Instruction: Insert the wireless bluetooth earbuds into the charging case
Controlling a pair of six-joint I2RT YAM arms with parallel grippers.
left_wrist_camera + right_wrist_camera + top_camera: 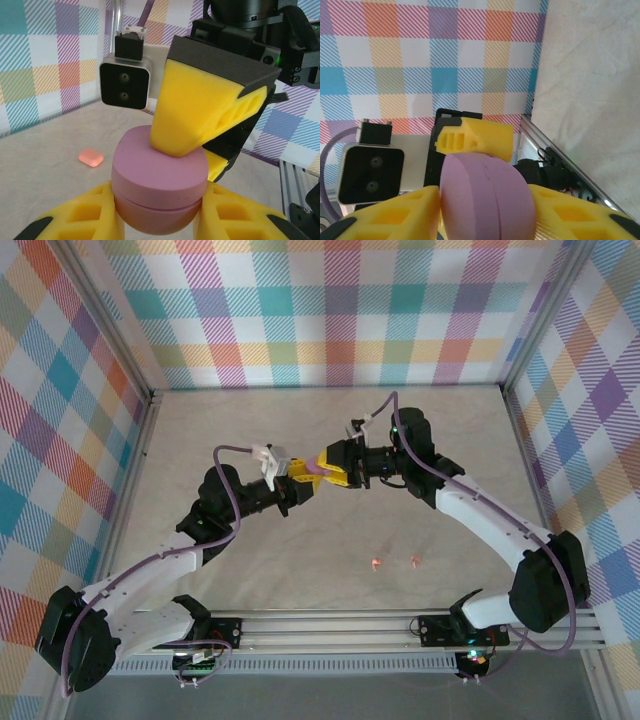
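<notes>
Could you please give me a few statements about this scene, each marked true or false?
1. The purple case sits between the fingers of the left gripper and the right gripper. True.
2. The purple case stands wide open. False: it is shut, with only a seam showing.
3. Two salmon-orange earbuds lie on the table, towards the arm bases. True.
4. The left gripper is open and empty. False: it is shut on the purple case.
</notes>
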